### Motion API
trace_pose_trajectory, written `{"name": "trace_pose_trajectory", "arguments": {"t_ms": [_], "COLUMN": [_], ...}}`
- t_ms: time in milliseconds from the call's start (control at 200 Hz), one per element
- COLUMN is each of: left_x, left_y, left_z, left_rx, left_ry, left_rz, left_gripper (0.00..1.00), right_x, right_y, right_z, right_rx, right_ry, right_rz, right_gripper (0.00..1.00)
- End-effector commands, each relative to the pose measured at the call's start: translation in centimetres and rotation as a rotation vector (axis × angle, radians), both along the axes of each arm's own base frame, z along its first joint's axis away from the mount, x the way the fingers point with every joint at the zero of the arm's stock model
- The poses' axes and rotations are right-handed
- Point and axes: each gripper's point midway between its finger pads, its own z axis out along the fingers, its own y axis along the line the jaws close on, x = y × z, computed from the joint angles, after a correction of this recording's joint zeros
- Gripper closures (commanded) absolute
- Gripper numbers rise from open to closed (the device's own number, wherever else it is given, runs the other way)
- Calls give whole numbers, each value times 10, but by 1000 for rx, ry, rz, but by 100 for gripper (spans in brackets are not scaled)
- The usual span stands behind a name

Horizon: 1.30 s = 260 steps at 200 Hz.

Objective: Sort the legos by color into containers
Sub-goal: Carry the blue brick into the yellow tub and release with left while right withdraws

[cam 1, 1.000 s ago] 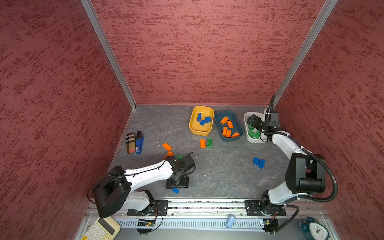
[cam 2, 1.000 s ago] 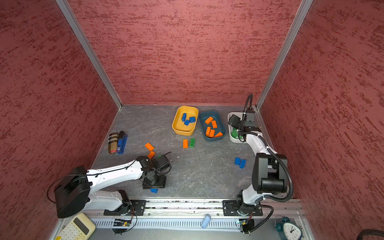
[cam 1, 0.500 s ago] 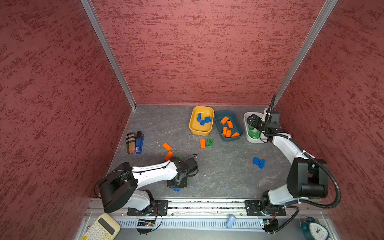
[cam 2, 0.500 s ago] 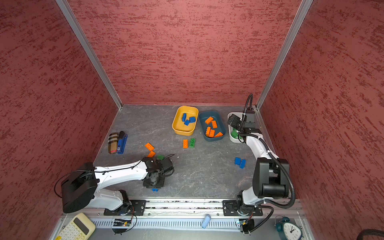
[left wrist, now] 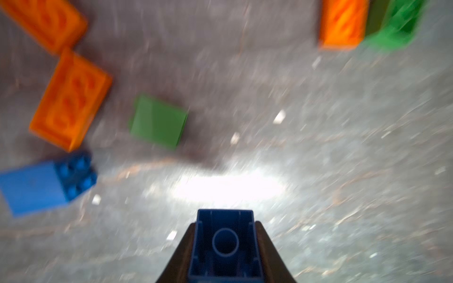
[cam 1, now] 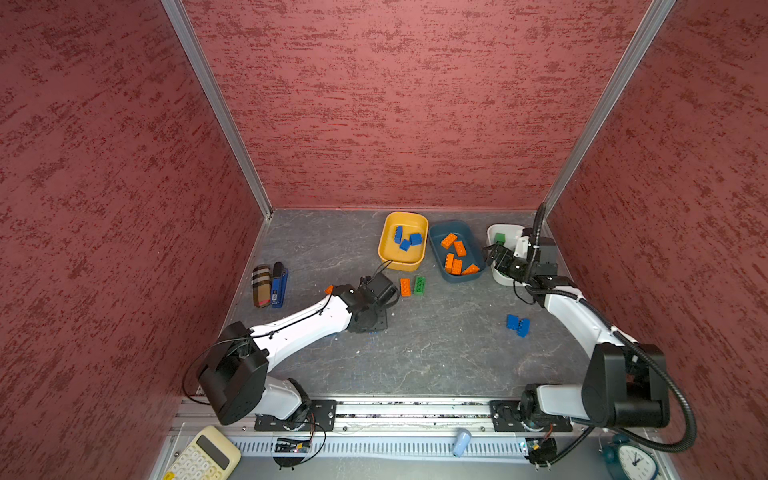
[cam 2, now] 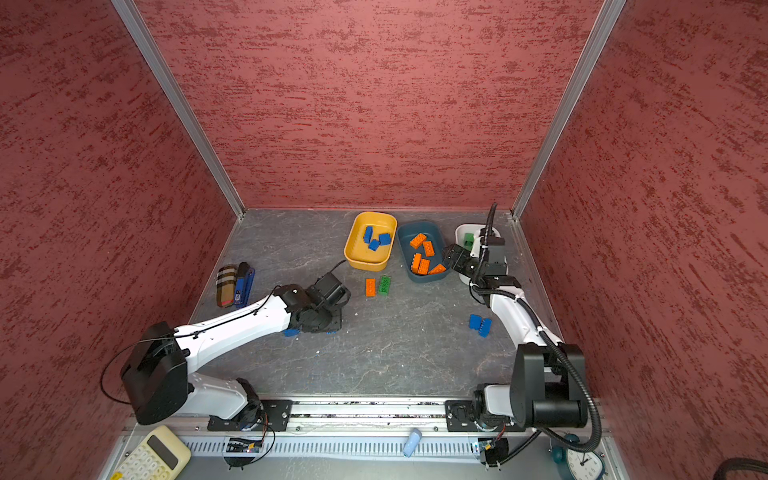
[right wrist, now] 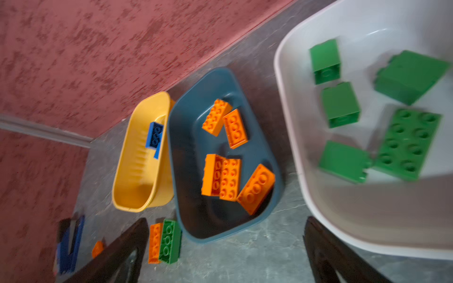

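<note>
Grippers: left gripper [left wrist: 225, 225] pinches blue lego [left wrist: 225, 247], lower centre of frame; right gripper [right wrist: 226, 220] spread wide near white container [right wrist: 343, 208].

Mottled red walls [cam 1: 395, 104] across the upper frame, aluminium corner strips [cam 1: 216, 108], grey veined floor [cam 1: 436, 357] at lower centre.

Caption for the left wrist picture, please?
Left gripper holding a blue brick, a loose green brick lying beyond it.
</note>
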Motion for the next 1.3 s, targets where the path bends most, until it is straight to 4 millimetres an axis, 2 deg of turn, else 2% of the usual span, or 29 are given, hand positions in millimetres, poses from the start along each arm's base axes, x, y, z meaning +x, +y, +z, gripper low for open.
{"name": "trace_pose_trajectory", "arguments": {"t_ms": [0, 145, 235, 356, 491, 676, 842, 917, 1097, 1142, 1217, 1297], "left_x": [49, 96, 122, 153, 189, 232, 262, 274, 298, 303, 305, 303], "left_y": [-31, -56, -68, -74, -76, -76, -66, -61, -44, -42, -44, -52], "left_z": [23, 44, 51, 56, 61, 58, 40, 28, 3, 5, 4, 11], "left_rx": [-96, -127, -129, -122, -146, -141, -43, 5, 159, 184, 201, 187], "left_ry": [-125, -212, -252, -290, -322, -349, -347, -340, -337, -334, -309, -313], "left_rz": [-43, -78, -100, -102, -91, -78, -42, -33, 14, 19, 13, -15], "left_gripper": [71, 71, 71, 71, 70, 70, 69, 69, 66, 63, 56, 36], "right_x": [-7, -15, -15, -12, -21, -34, -43, -46, -47, -47, -49, -51], "right_y": [32, 50, 49, 18, -13, -25, -40, -40, -27, -22, -10, 4], "right_z": [24, 32, 35, 31, 22, 10, -7, -10, -3, -2, -2, -6], "right_rx": [50, 53, 50, 1, -111, -164, -122, -104, -92, -77, -52, -54], "right_ry": [-93, -144, -158, -146, -161, -105, -55, -54, -94, -98, -87, -75], "right_rz": [110, 138, 114, -68, -204, -238, -293, -281, -199, -172, -107, -51], "right_gripper": [1, 1, 1, 1, 1, 1, 1, 1, 1, 1, 1, 1]}}
